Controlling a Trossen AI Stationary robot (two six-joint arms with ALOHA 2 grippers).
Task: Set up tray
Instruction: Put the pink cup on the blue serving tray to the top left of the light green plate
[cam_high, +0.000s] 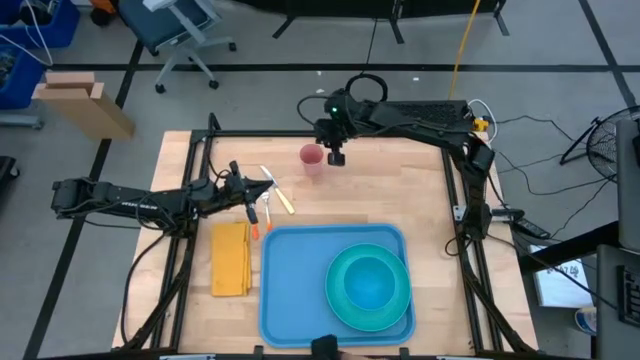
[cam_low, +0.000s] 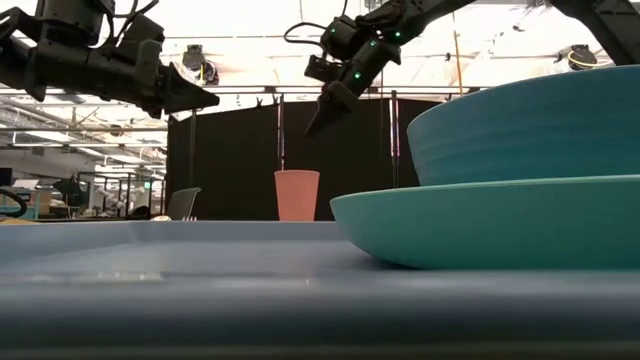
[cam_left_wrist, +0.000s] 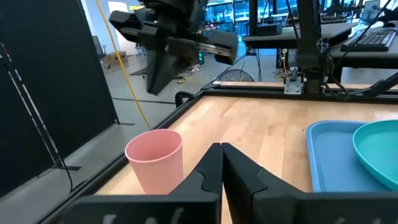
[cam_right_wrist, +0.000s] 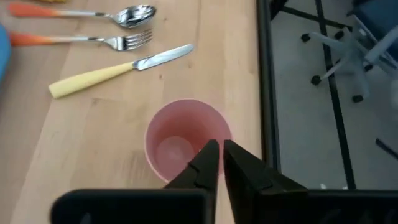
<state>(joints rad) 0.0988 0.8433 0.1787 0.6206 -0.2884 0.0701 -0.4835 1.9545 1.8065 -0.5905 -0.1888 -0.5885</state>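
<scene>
The blue tray lies at the table's near edge, with a teal plate and a teal bowl stacked on its right part. A pink cup stands upright near the far edge. My right gripper is shut and hovers just above the pink cup's rim, apart from it. My left gripper is shut too. It is raised over the cutlery, left of the cup. A yellow napkin lies flat left of the tray.
A spoon, a fork and a yellow-handled knife lie side by side on the wood between cup and napkin. A black frame rail runs close behind the cup. Bare wood lies right of the cup, beyond the tray.
</scene>
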